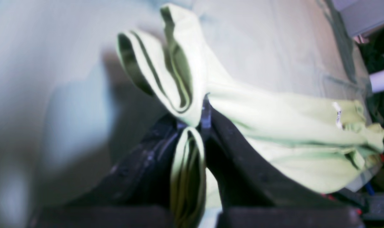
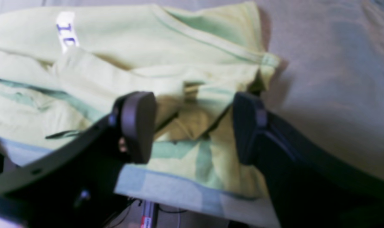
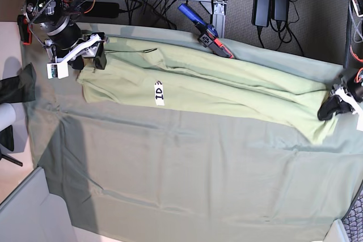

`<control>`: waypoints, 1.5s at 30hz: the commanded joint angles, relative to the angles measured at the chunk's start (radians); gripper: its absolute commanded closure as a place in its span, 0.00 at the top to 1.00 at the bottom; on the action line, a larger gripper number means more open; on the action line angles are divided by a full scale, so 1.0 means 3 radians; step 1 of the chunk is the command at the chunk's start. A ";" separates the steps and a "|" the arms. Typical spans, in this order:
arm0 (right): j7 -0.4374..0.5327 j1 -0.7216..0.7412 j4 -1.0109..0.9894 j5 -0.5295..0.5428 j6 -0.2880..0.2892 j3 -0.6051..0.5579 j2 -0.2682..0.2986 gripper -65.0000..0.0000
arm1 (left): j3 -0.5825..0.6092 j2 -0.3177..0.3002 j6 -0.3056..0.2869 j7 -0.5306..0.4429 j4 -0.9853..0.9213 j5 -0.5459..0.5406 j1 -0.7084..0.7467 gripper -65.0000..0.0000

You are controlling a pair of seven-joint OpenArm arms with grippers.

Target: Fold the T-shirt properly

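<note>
Two arms flank the T-shirt (image 3: 215, 86), its long axis running nine to three: left fingers (image 1: 193, 126) clamp its three-o'clock end, right fingers (image 2: 138, 126) stand apart over the nine-o'clock end.

T-shirt (image 3: 227, 86) pale yellow-green, plain; table cloth (image 3: 187, 174) grey-green.

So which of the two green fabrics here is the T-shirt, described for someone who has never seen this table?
Start from the big dull grey-green table cloth covering the table. Along its far edge lies a smaller, brighter yellow-green strip between the two arms: that is the T-shirt. A white tag with dark lettering on it sets it apart.
</note>
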 commanded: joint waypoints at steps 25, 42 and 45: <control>0.0108 0.0081 0.0057 0.0380 0.0067 0.1036 0.0064 0.59 | 0.0393 -0.0500 -0.0033 -0.0348 -0.1240 0.0446 -0.1779 0.00; 0.0107 0.0071 0.0057 0.0375 0.0067 0.1036 0.0064 0.59 | 0.0393 -0.0177 -0.0033 0.0247 -0.0402 -0.0148 -0.1115 0.00; 0.0108 0.0072 0.0057 0.0376 0.0067 0.1036 0.0062 0.59 | 0.0416 -0.0011 -0.0033 0.0245 -0.0032 -0.0148 -0.0909 0.00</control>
